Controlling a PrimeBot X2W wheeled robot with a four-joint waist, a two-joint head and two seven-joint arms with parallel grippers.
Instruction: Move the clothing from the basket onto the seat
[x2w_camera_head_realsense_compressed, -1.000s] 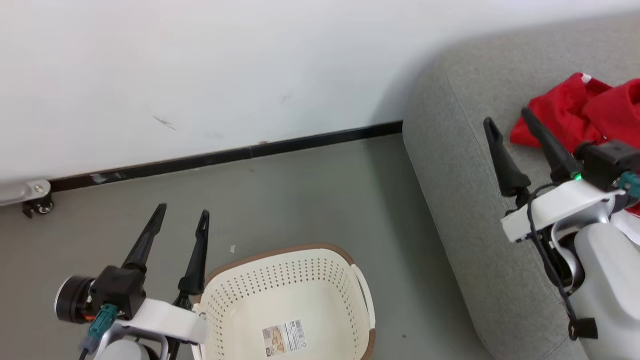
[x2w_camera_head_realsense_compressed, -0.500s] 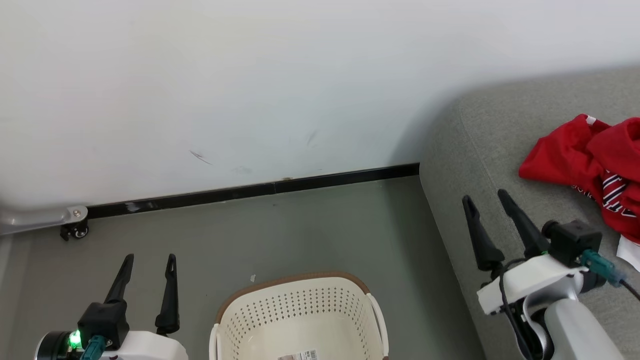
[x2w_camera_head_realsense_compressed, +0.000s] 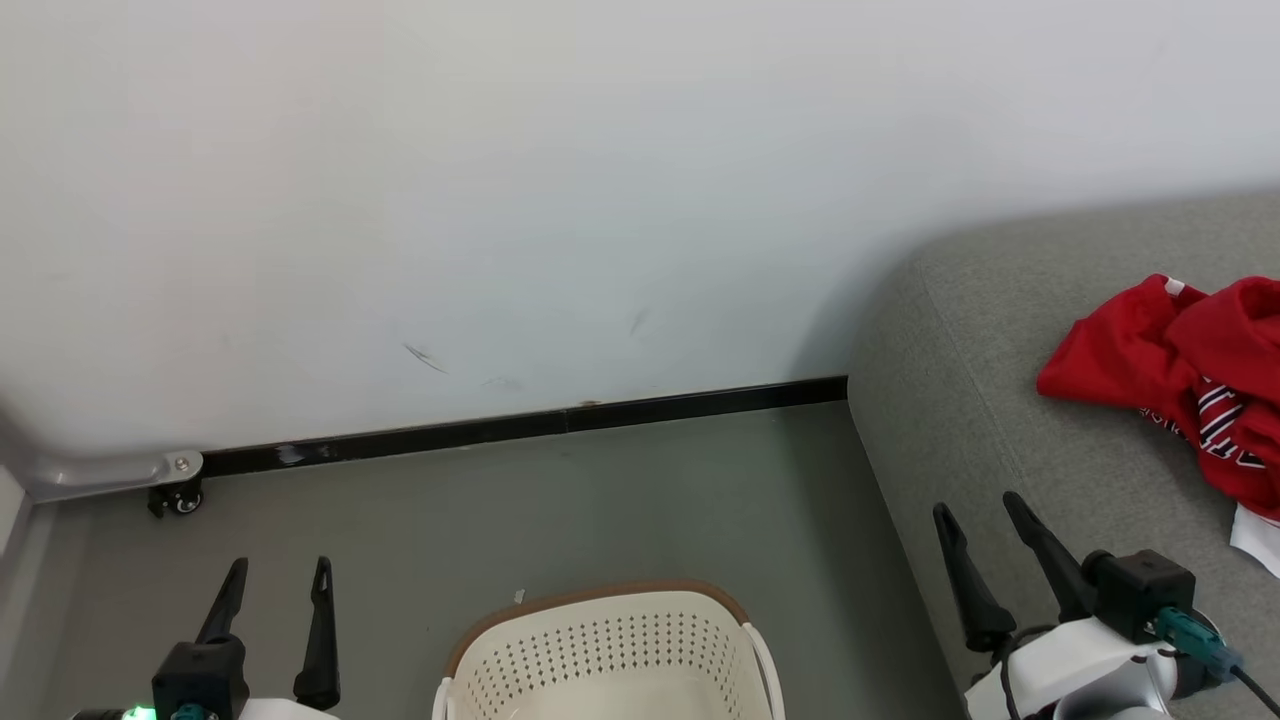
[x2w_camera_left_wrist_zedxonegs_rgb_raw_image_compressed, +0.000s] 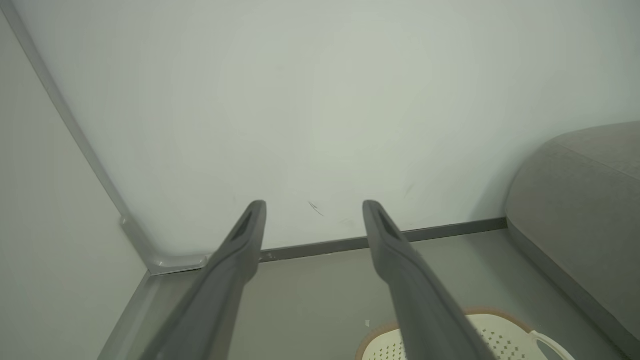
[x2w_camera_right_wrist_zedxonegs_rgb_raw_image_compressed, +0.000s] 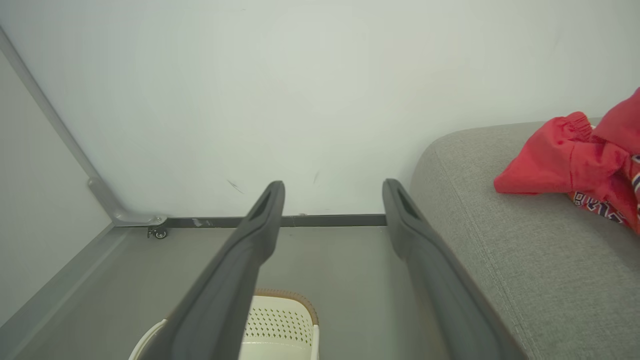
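The clothing (x2w_camera_head_realsense_compressed: 1170, 380) is a crumpled red heap with striped lettering, lying on the grey seat (x2w_camera_head_realsense_compressed: 1000, 350) at the right. The right wrist view has the clothing (x2w_camera_right_wrist_zedxonegs_rgb_raw_image_compressed: 575, 155) on the seat (x2w_camera_right_wrist_zedxonegs_rgb_raw_image_compressed: 500, 225) too. The cream perforated basket (x2w_camera_head_realsense_compressed: 600, 650) with a brown rim stands on the floor at the bottom centre; the part of its inside that I see holds nothing. My left gripper (x2w_camera_head_realsense_compressed: 280, 565) is open over the floor left of the basket. My right gripper (x2w_camera_head_realsense_compressed: 976, 504) is open above the seat's near edge, apart from the clothing. Both wrist views show open, empty fingers (x2w_camera_left_wrist_zedxonegs_rgb_raw_image_compressed: 250, 235) (x2w_camera_right_wrist_zedxonegs_rgb_raw_image_compressed: 265, 215).
A white wall with a black baseboard (x2w_camera_head_realsense_compressed: 520, 425) runs behind the grey floor (x2w_camera_head_realsense_compressed: 600, 500). A grey metal bar with a small caster (x2w_camera_head_realsense_compressed: 175, 498) sits in the left corner. The basket (x2w_camera_left_wrist_zedxonegs_rgb_raw_image_compressed: 500, 340) lies below my left fingers, the seat (x2w_camera_left_wrist_zedxonegs_rgb_raw_image_compressed: 575, 200) to their right.
The head view has tilted upward, so the basket and both grippers sit lower in it. My right gripper has drawn back from the clothing toward the seat's near edge. Both stay open.
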